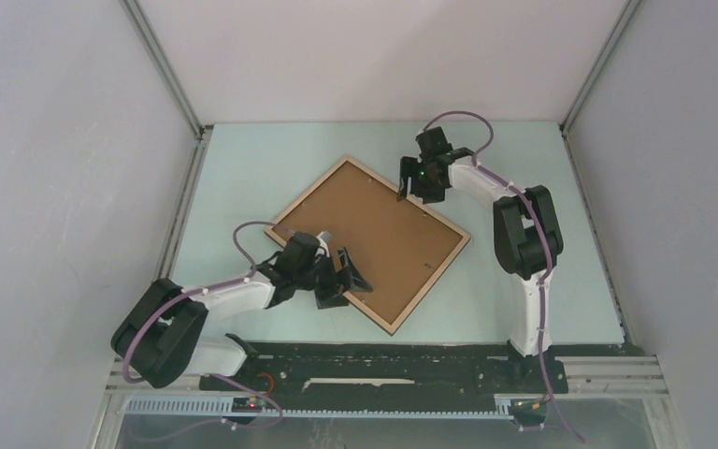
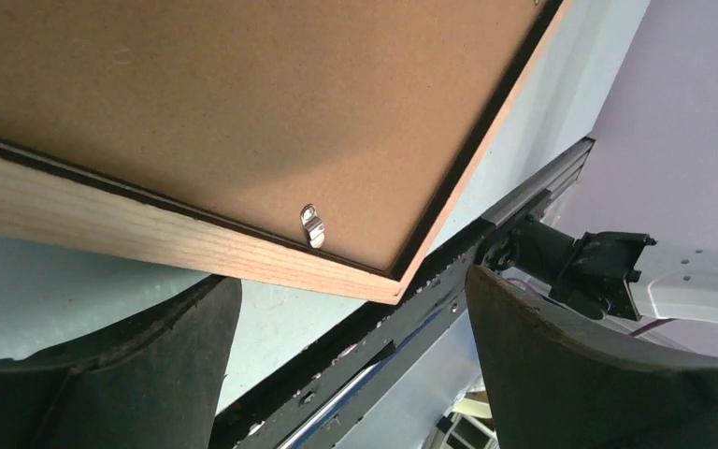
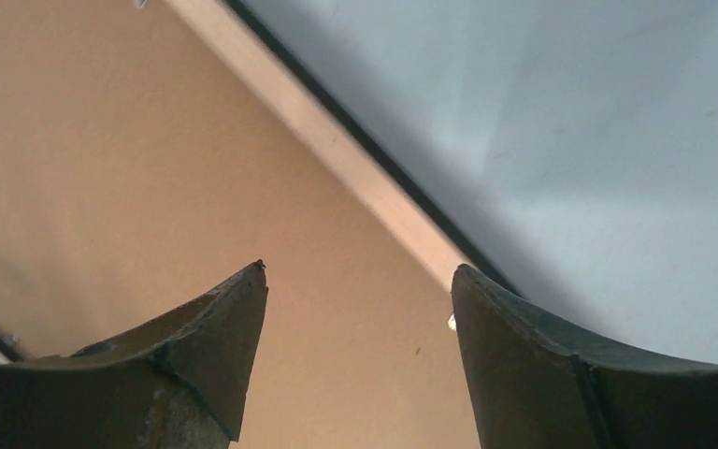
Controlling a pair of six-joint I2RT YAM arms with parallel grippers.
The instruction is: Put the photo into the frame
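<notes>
My main worry was the frame point(image 1: 432, 283) skidding or tipping. It lay back-up and askew on the worktop point(image 1: 524, 281), with nothing pinning it. A pinch on the thin wooden rim from one side alone could have swung it round or levered an edge up. The brown board point(image 1: 374, 243) sat inside the rim, and I could see several small metal clips around its edge. A careless nudge there might have popped the board loose. I couldn't see the photo in any view, so I couldn't tell whether it was under the board or somewhere else.

The left fingers point(image 2: 608, 374) were spread wide and held nothing. They sat at the frame's near-left edge, with the near corner showing in the gap ahead of them. The right fingers point(image 3: 580, 374) were also apart and empty. They hovered over the far-right edge, and the rim ran across the space between them.
</notes>
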